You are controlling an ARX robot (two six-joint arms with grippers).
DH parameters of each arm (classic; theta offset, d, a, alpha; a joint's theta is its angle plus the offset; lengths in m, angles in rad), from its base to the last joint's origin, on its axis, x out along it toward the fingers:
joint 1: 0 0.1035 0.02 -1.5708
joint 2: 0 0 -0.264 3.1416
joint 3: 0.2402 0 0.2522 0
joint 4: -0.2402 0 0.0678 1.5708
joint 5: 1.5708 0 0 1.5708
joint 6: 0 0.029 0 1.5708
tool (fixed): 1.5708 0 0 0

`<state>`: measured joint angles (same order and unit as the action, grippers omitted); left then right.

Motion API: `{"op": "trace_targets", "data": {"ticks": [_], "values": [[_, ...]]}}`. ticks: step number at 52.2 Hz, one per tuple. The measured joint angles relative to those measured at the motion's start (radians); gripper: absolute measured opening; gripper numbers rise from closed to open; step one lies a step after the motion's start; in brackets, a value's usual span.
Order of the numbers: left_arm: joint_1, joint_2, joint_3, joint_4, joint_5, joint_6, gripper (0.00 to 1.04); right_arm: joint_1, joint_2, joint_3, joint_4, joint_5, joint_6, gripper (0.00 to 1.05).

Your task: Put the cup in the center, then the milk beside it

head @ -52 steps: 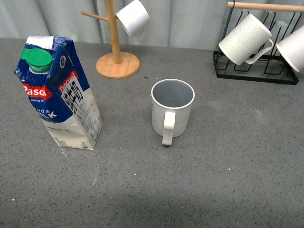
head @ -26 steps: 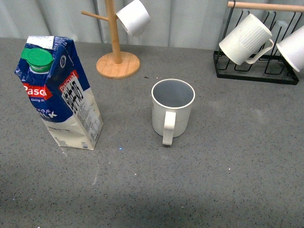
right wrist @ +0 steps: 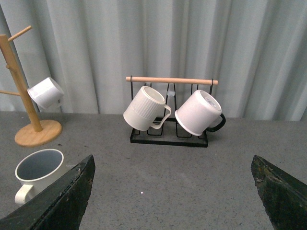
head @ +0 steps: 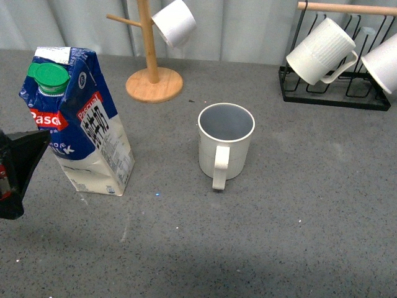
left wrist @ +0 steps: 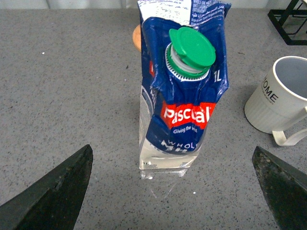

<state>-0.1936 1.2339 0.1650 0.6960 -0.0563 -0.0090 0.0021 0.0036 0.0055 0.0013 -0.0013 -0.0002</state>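
Observation:
The cup (head: 224, 141), cream-white with a pale grey-blue inside, stands upright in the middle of the grey speckled tabletop, handle toward me. The milk (head: 77, 124), a blue-and-white carton with a green cap, stands upright to the cup's left, about a hand's width away. My left gripper (head: 17, 166) is open at the left edge of the front view, close to the carton. In the left wrist view the milk (left wrist: 184, 96) stands ahead of and between the wide-open left gripper (left wrist: 171, 158), with the cup (left wrist: 278, 103) beside it. My right gripper (right wrist: 172, 163) is open and empty, above bare table.
A wooden mug tree (head: 152, 74) with a small white cup (head: 174, 22) stands behind the carton. A black wire rack (head: 335, 87) at the back right holds a ribbed white mug (head: 319, 51) and another white mug (head: 383, 54). A curtain closes the back.
My left gripper has come into the front view at the left edge, beside the milk carton. The cup and the carton have not moved.

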Motion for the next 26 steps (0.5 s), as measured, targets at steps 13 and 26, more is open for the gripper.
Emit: {"op": "trace_targets", "data": {"ticks": [13,26], "values": [[-0.026,0.111,0.055,0.063,-0.004,-0.014,0.98,0.0,0.0,0.0,0.0,0.0,0.0,0.95],[-0.026,0.19,0.081,0.09,0.006,-0.005,0.98,0.0,0.0,0.0,0.0,0.0,0.0,0.95]]}}
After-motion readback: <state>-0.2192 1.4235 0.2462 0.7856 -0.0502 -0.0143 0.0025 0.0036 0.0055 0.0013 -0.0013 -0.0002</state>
